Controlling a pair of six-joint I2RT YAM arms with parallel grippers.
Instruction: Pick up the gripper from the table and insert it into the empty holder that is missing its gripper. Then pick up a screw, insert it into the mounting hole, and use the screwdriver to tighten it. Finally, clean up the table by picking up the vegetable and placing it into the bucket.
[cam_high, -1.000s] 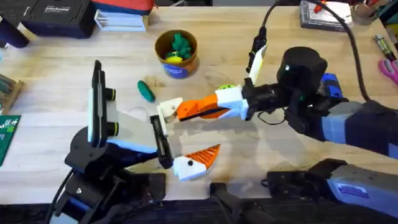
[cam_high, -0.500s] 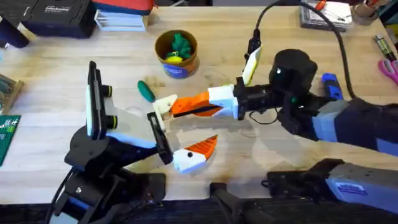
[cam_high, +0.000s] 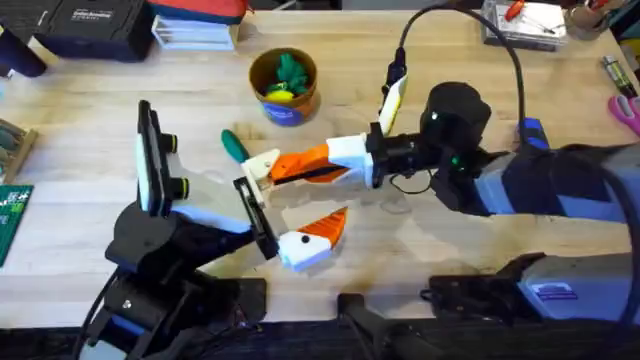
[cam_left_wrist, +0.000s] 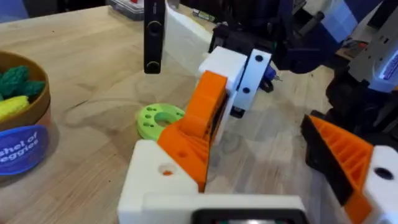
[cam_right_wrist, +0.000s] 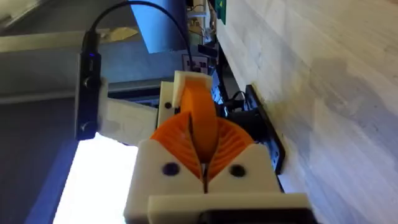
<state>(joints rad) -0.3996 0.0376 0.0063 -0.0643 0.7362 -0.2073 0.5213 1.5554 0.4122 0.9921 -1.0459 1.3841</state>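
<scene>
Still on step one. Nearest you, the left gripper (cam_high: 296, 200) has its fingers spread wide, holding nothing, its empty holder (cam_left_wrist: 155, 180) at lower centre-left. Your right gripper (cam_high: 292, 168) has its fingers clamped on the gripper (cam_left_wrist: 202, 118), touching that holder; next you need to line it up and push it home. Since a second ago the right arm has slid left. The vegetable (cam_high: 235, 146) waits just beyond, on the bench (cam_high: 100, 80) below the bucket (cam_high: 284, 92)

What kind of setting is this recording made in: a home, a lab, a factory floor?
Most likely a robotics lab or workshop bench. A wooden table carries a green circuit board at one edge, a black case at the back and pink-handled scissors at the other edge.
</scene>
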